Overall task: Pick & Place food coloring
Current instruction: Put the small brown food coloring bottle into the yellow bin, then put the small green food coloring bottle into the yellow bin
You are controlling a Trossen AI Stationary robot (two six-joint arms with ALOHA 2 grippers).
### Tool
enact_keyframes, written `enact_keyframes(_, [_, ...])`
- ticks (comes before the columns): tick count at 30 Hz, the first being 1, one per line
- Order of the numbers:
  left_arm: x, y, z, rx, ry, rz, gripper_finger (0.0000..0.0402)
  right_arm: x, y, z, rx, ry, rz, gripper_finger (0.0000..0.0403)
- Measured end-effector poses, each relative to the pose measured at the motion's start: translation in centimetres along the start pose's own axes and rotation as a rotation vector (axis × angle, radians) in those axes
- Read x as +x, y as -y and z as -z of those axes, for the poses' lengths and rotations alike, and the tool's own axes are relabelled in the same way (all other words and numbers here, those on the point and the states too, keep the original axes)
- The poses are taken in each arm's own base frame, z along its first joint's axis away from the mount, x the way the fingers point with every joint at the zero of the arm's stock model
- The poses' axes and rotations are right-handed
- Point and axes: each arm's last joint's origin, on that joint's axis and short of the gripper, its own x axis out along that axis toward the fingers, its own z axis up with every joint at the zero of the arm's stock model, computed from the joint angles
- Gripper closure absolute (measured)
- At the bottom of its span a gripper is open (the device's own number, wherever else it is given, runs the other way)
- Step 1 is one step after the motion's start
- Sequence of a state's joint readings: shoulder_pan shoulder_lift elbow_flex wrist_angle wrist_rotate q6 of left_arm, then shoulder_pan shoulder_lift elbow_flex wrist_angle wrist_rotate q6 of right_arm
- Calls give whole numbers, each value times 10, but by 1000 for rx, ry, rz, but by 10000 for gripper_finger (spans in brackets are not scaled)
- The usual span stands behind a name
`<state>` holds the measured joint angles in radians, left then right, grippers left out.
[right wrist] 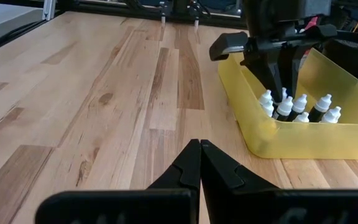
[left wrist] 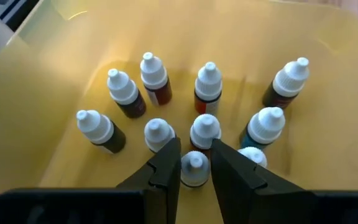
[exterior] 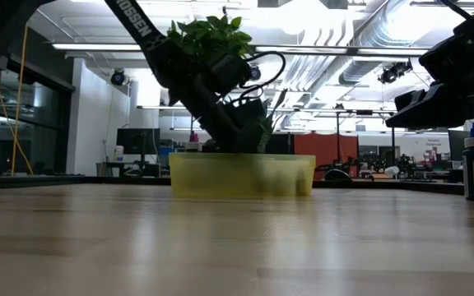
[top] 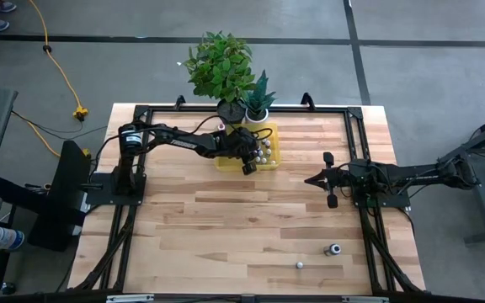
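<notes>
The left claw [left wrist: 195, 177] is lowered inside the yellow tray [top: 226, 162] at the far middle of the desk [top: 226, 236], beside two potted plants [top: 222, 67], and its fingers [left wrist: 164, 171] are set narrowly on either side of the white cap of one small food coloring bottle [left wrist: 194, 169]; whether the pads are already pressing on it cannot be told. The other bottles [left wrist: 156, 78] stand upright in a tight cluster around it, one just beyond the fingertips and one close by the other finger. The step in hand is judged to be the grasp and lift of this one bottle. It would be done well if the fingers were closed squarely on the cap or neck and the bottle were raised straight up before any sideways travel, so that the neighbours are not knocked over and the light tray is not dragged. Two bottles, a white-capped one [top: 300, 265] and a darker one [top: 334, 249], already stand on the near right part of the desk, so the carry is probably meant to end there. The right claw [right wrist: 200, 163] waits with fingers together over the right side of the desk, well apart from the tray.
</notes>
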<state>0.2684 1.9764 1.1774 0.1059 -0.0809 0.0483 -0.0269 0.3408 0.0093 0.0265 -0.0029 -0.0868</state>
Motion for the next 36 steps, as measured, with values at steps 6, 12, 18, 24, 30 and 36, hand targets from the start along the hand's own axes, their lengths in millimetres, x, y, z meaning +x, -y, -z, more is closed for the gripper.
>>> enact_keyframes(6, [-3,1,-3,-1,16,33,321,0,0,0,0,0,0,402])
enact_keyframes(12, [-3,1,-2,0,8,45,294,0,0,0,0,0,-1,402])
enact_keyframes(18, [-3,-1,-2,-2,7,-1,224,0,0,0,0,0,0,402])
enact_keyframes(24, [-9,-5,-8,-8,30,-21,192,0,0,0,0,0,0,402])
enact_keyframes(30, [-28,-10,-23,-12,82,-22,190,0,0,0,0,0,-1,402])
enact_keyframes(36, [-57,-10,-45,-11,193,42,190,0,0,0,0,0,0,402])
